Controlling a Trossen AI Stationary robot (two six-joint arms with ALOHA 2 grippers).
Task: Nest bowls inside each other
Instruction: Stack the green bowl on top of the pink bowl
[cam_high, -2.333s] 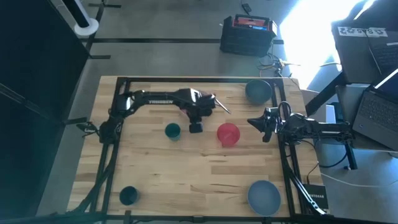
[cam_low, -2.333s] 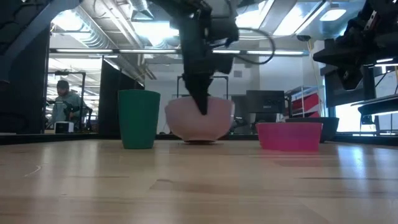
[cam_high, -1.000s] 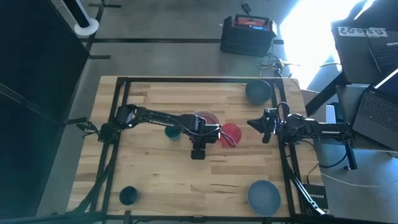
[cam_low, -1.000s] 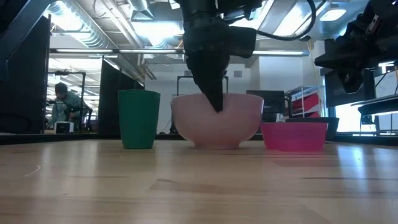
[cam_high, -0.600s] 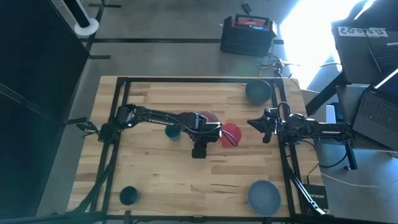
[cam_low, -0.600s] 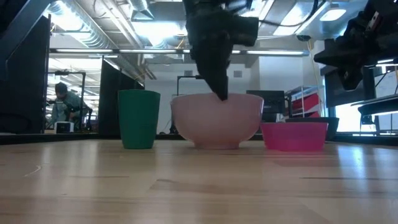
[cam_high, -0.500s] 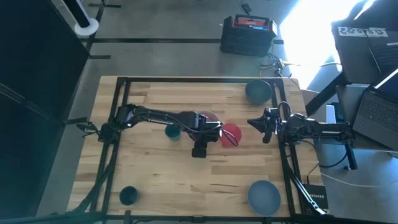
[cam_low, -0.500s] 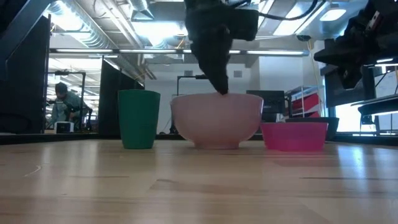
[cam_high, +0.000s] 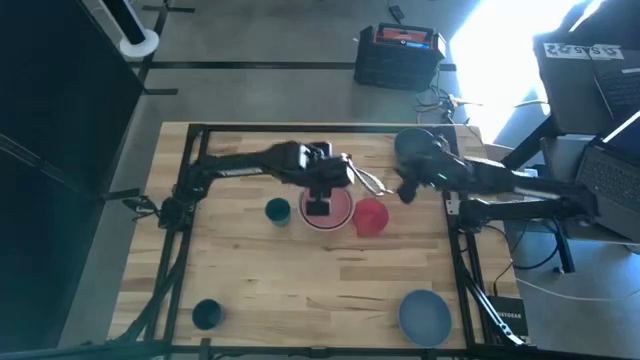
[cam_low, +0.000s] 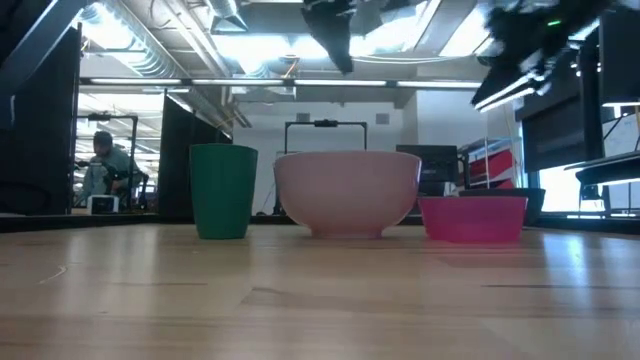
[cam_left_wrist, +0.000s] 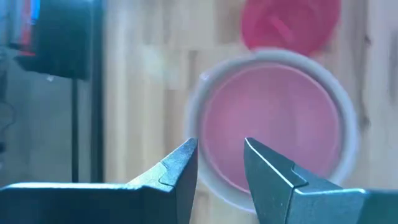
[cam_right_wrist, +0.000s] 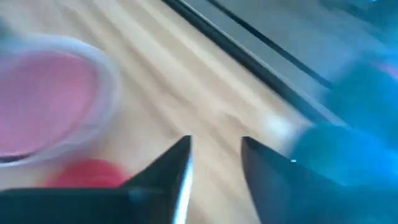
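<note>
A pale pink bowl (cam_high: 330, 213) (cam_low: 348, 192) with a paler rim stands upright on its base at mid table. Beside it are a red bowl (cam_high: 370, 217) (cam_low: 472, 218) on the right and a small dark teal cup (cam_high: 278, 211) (cam_low: 223, 190) on the left. My left gripper (cam_left_wrist: 221, 160) (cam_high: 318, 205) hangs open above the pink bowl (cam_left_wrist: 273, 124), clear of it. My right gripper (cam_right_wrist: 216, 155) (cam_high: 405, 191) is open in the air between the red bowl and a grey-blue bowl (cam_high: 415, 147) at the far right.
A second grey-blue bowl (cam_high: 424, 315) sits at the near right corner and another small teal cup (cam_high: 206, 314) at the near left. Black frame rails (cam_high: 190, 200) run along the table's left, far and right sides. Bare wood lies across the near middle.
My left gripper has let go of the pink bowl's near rim, risen well above it and drawn back toward the far edge; the bowl stays where it stood. My right arm has swung toward the table's far edge, tipping.
</note>
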